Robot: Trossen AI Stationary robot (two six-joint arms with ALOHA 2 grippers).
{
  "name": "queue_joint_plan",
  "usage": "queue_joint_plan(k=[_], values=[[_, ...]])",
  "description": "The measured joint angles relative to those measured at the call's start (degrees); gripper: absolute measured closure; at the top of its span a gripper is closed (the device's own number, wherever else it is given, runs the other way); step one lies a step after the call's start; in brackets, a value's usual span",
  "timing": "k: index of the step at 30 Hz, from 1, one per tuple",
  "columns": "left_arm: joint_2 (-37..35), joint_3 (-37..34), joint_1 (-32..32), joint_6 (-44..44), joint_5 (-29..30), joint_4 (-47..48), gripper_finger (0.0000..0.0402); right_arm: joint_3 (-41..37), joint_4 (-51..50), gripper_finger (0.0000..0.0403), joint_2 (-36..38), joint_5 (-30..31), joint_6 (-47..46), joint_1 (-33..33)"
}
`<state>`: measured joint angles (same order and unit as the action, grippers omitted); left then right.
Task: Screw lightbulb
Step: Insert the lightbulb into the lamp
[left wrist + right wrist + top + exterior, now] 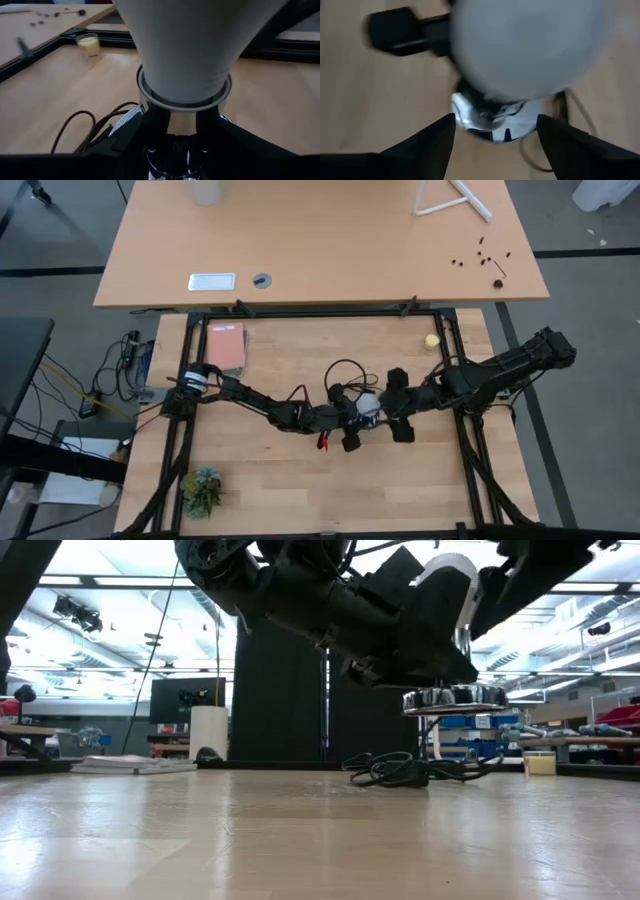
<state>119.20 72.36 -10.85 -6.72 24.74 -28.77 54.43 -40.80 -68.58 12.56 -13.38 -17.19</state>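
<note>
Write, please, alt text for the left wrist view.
A white lightbulb fills the middle, its narrow end set in a shiny silver socket held by the left claw. Behind lie a black cord and a wooden table.

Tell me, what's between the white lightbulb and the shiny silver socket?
Nothing: in the left wrist view the lightbulb sits straight in the silver socket.

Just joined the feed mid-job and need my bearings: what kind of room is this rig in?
Probably a robotics lab or workshop: a black-framed wooden table with a second desk behind it, a monitor and cluttered benches beyond, under an open industrial ceiling.
</note>
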Motion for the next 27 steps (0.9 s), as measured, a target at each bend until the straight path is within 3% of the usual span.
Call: queue_joint_plan(k=[6,16,22,27], values=[[0.0,0.0,0.0,2.0,-3.5,-0.5,0.0208,0.0,4.3,0.0116,-0.2,-2.2,3.1,1.5],[0.2,-0.1,-0.3,-1.1,-0.6,-0.4,0.0208,0.1,6.1,0.0121,-3.5,-5.5,3.1,-2.1],[0.1,0.0,0.4,-2.8,7.4,-0.4,0.0208,5.9,-0.4,0.0126,-3.3,-7.9,1.6,-4.5],[0.1,0.0,-0.2,-2.3,5.9,0.6,0.0208,10.0,-5.9,0.0129,-3.3,-2.7,1.1,-5.7]])
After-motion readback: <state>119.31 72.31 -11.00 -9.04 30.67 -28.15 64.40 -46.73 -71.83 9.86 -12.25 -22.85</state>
